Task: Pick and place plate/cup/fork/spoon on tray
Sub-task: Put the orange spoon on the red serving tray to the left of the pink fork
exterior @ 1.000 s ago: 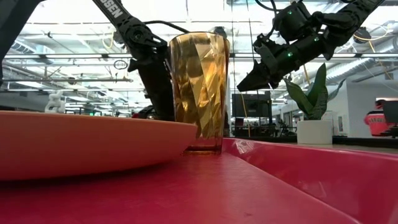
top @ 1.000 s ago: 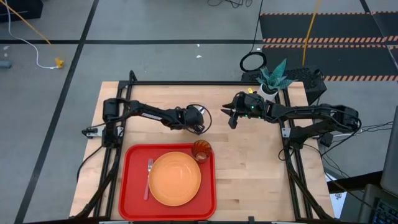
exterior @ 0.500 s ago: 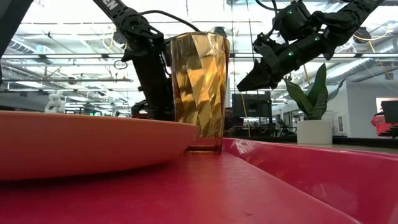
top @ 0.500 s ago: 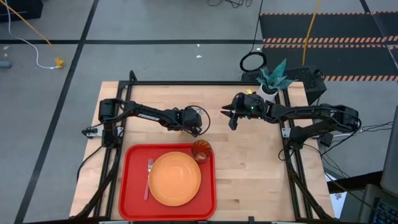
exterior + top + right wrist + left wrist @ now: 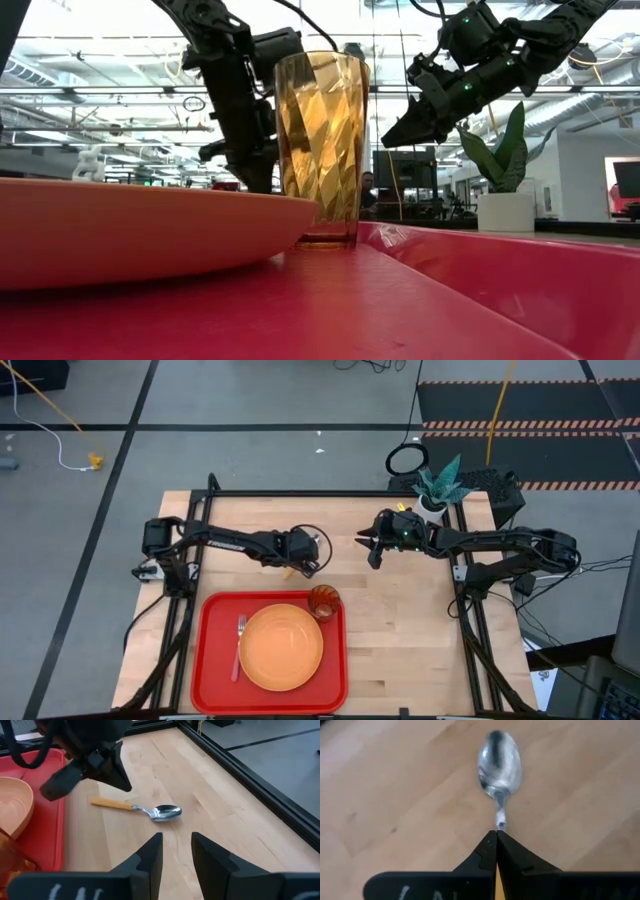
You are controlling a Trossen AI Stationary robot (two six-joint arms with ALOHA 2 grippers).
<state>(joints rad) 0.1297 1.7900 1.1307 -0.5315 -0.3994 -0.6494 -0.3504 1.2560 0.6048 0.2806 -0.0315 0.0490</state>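
The spoon [image 5: 137, 808] lies flat on the wooden table [image 5: 420, 630], just beyond the far edge of the red tray [image 5: 211, 615], its silver bowl pointing away from the tray. The left gripper [image 5: 496, 834] is down over the orange-yellow handle, fingers pressed together with nothing between them. On the tray sit the orange plate [image 5: 281, 647], the fork [image 5: 240, 643] beside it and the amber cup [image 5: 323, 601] in the far corner. The right gripper [image 5: 372, 550] hovers nearby, fingers slightly parted and holding nothing.

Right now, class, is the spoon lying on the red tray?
No: the spoon lies on the bare wooden table, beside the tray.
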